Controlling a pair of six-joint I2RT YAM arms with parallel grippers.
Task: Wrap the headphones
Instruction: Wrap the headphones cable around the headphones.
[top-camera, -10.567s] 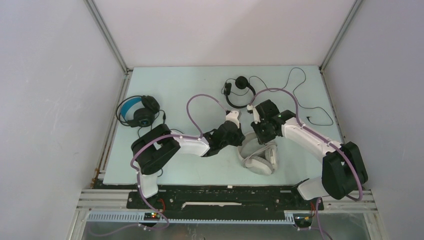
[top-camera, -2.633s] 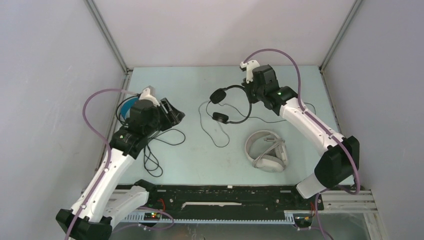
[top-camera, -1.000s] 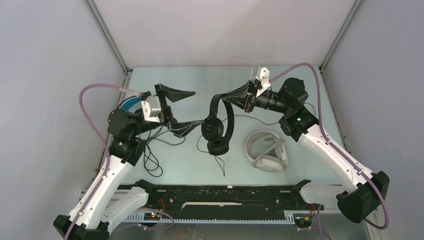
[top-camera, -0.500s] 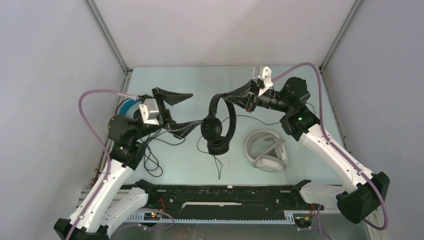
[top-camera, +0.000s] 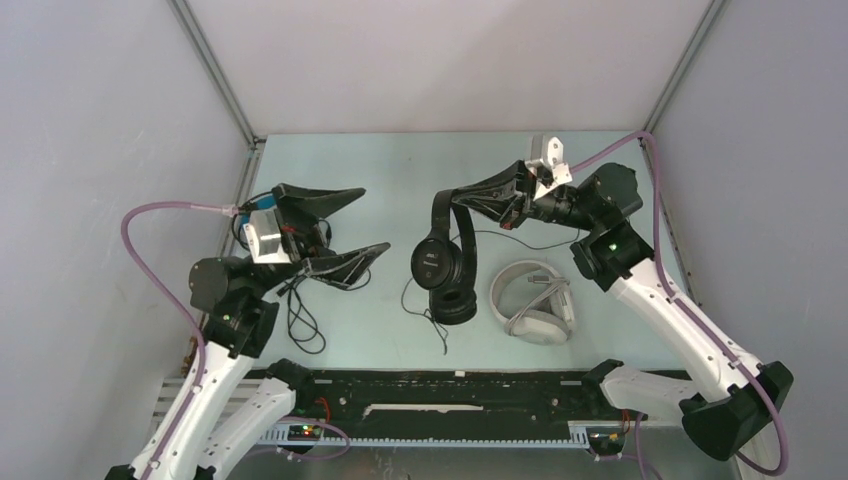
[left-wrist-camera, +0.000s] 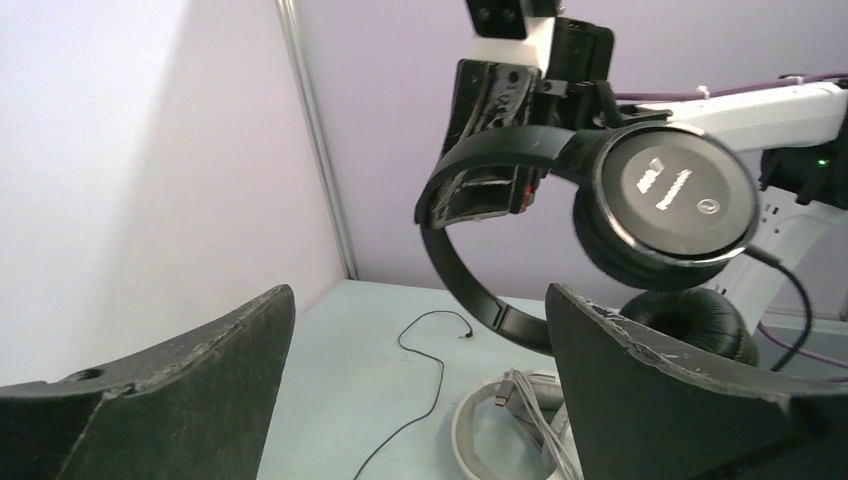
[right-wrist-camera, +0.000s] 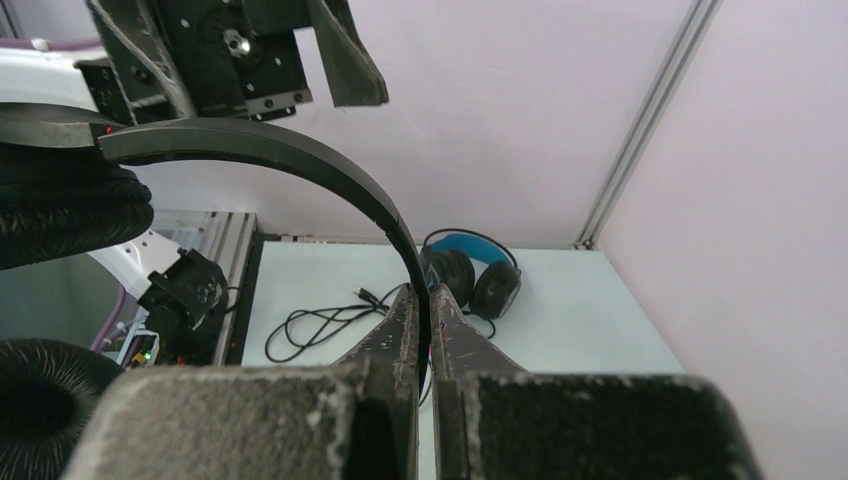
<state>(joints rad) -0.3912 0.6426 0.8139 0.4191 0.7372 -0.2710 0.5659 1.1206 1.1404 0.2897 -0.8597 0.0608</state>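
Observation:
My right gripper (top-camera: 452, 196) is shut on the headband of the thin black headphones (top-camera: 437, 263) and holds them in the air over the table's middle, ear cups hanging down. In the right wrist view the band (right-wrist-camera: 300, 153) runs up out of the shut right gripper (right-wrist-camera: 421, 300). My left gripper (top-camera: 374, 219) stands wide open to their left, holding nothing. From the left wrist, the left gripper (left-wrist-camera: 420, 295) faces the hanging ear cup (left-wrist-camera: 678, 196). The white headphones (top-camera: 530, 305) lie on the table to the right. The blue-lined black headphones (right-wrist-camera: 470, 270) lie at the far left.
A loose black cable (top-camera: 300, 320) lies coiled on the table under my left arm. Another thin cable with a plug (left-wrist-camera: 428, 385) trails across the table (top-camera: 360, 165) behind the white headset. Grey walls close in the left, back and right sides.
My left gripper has drawn back to the left, away from the hanging headphones, still open. My right gripper has shifted slightly right with the headphones in it.

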